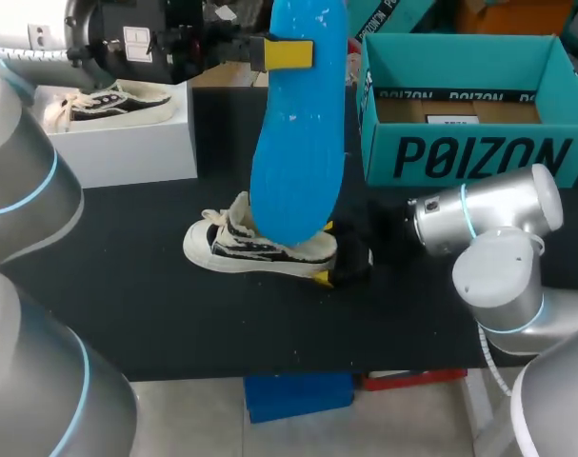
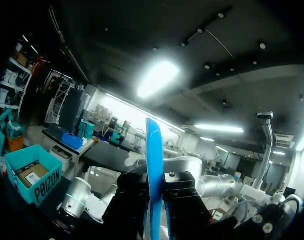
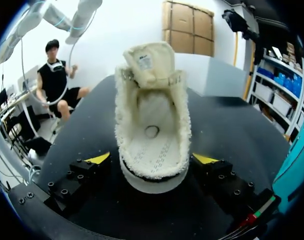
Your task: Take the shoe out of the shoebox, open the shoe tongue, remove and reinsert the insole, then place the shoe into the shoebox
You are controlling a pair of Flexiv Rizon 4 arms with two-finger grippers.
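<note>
A cream and black sneaker (image 1: 260,252) lies on the black table (image 1: 127,286), toe to the left. In the right wrist view the sneaker (image 3: 153,125) has its tongue pulled up and shows a bare stitched footbed. My right gripper (image 1: 338,259) is at the heel; the right gripper (image 3: 152,159) is open, with a yellow tip on either side of the heel and a small gap at each. The blue insole (image 1: 298,124) hangs upright above the sneaker, with my left gripper (image 1: 290,53) shut on its upper end. The left wrist view shows the insole (image 2: 153,165) edge-on between the left gripper's (image 2: 154,202) fingers.
The open teal shoebox (image 1: 460,152) stands at the back right of the table. A white box (image 1: 117,143) with a second sneaker (image 1: 112,105) on it stands at the back left. My right arm's wrist (image 1: 498,238) is just in front of the teal box.
</note>
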